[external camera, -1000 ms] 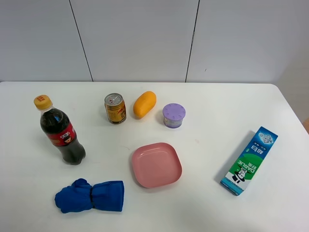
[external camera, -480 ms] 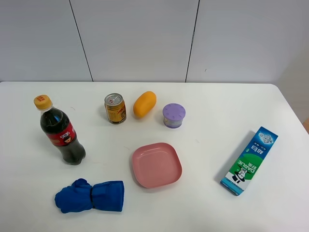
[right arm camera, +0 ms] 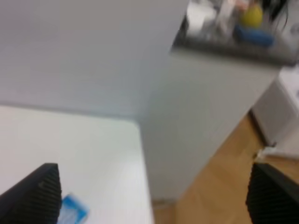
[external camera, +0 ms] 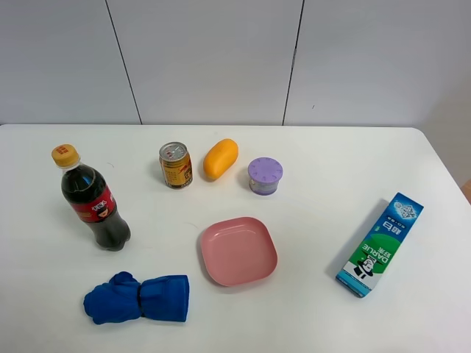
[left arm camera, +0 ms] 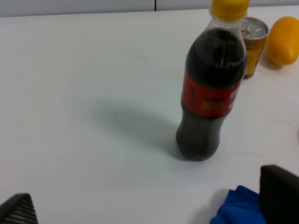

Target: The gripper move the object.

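Neither gripper shows in the exterior high view. On the white table stand a cola bottle (external camera: 94,206), a gold can (external camera: 176,165), an orange fruit (external camera: 221,158), a purple-lidded cup (external camera: 265,176), a pink plate (external camera: 238,250), a rolled blue cloth (external camera: 138,298) and a toothpaste box (external camera: 380,244). My left gripper (left arm camera: 147,205) is open and empty, facing the cola bottle (left arm camera: 212,88), with the blue cloth (left arm camera: 236,210) by one finger. My right gripper (right arm camera: 156,193) is open and empty, above the table's right end, with a corner of the toothpaste box (right arm camera: 72,210) in sight.
The can (left arm camera: 252,44) and the orange fruit (left arm camera: 284,39) stand behind the bottle in the left wrist view. The table's right edge (right arm camera: 140,154) drops to a wooden floor (right arm camera: 210,186), with a grey cabinet (right arm camera: 210,102) beside it.
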`<action>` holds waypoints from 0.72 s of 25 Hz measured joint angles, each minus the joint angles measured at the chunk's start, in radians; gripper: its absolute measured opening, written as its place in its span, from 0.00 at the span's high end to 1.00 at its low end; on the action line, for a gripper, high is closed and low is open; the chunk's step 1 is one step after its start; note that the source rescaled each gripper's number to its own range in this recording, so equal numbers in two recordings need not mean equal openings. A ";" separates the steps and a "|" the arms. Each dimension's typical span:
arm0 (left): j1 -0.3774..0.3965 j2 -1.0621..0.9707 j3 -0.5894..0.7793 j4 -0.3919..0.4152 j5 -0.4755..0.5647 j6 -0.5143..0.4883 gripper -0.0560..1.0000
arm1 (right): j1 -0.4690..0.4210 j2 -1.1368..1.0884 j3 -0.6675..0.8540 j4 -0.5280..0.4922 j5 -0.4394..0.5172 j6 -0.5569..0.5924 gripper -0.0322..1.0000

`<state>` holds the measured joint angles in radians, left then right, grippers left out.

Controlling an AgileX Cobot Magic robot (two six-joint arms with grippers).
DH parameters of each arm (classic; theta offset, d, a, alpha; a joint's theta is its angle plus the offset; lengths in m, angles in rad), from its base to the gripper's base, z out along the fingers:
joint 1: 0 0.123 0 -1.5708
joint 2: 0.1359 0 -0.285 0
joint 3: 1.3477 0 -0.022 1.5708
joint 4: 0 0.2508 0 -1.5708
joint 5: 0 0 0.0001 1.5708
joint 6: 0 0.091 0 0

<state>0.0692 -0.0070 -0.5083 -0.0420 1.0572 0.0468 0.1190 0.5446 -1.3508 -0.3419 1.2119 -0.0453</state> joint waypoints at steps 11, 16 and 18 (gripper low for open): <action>0.000 0.000 0.000 0.000 0.000 0.000 0.00 | -0.176 -0.452 0.645 0.250 -0.127 0.064 0.12; 0.000 0.000 0.000 0.000 0.000 0.000 0.00 | -0.176 -0.506 0.767 0.306 -0.176 0.102 0.12; 0.000 0.000 0.000 0.000 0.000 0.000 0.00 | -0.176 -0.537 0.800 0.309 -0.179 0.103 0.12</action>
<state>0.0692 -0.0070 -0.5083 -0.0420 1.0572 0.0468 -0.0565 0.0073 -0.5507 -0.0325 1.0327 0.0578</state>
